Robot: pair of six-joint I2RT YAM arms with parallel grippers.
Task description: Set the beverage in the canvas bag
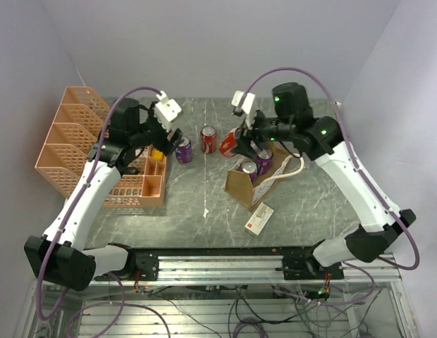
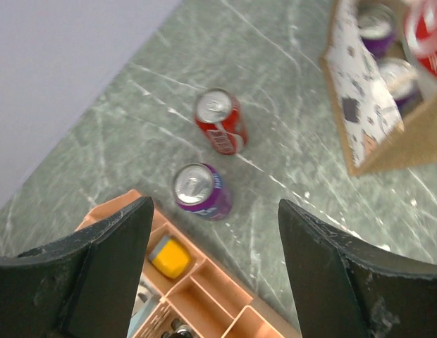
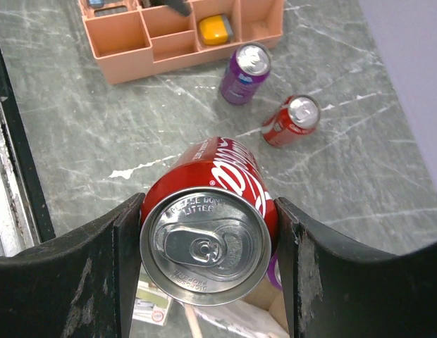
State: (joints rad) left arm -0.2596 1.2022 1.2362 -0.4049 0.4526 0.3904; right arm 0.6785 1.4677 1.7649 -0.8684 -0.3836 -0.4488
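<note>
The tan canvas bag (image 1: 241,189) stands open at mid-table with two purple cans (image 1: 249,169) inside. Its white panel with dark marks shows in the left wrist view (image 2: 363,113). My right gripper (image 1: 239,141) (image 3: 208,236) is shut on a red cola can (image 3: 218,176), held tilted just above the bag's far left edge. My left gripper (image 1: 165,141) (image 2: 213,211) is open and empty, above the organiser's far corner. A purple can (image 1: 183,149) (image 2: 201,191) and a red can (image 1: 208,139) (image 2: 220,121) stand on the table beyond it.
An orange compartment organiser (image 1: 144,184) (image 3: 120,42) with a yellow item (image 2: 169,257) sits at left, next to an orange mesh rack (image 1: 67,141). A small white and green box (image 1: 259,218) lies in front of the bag. Walls enclose the back and sides.
</note>
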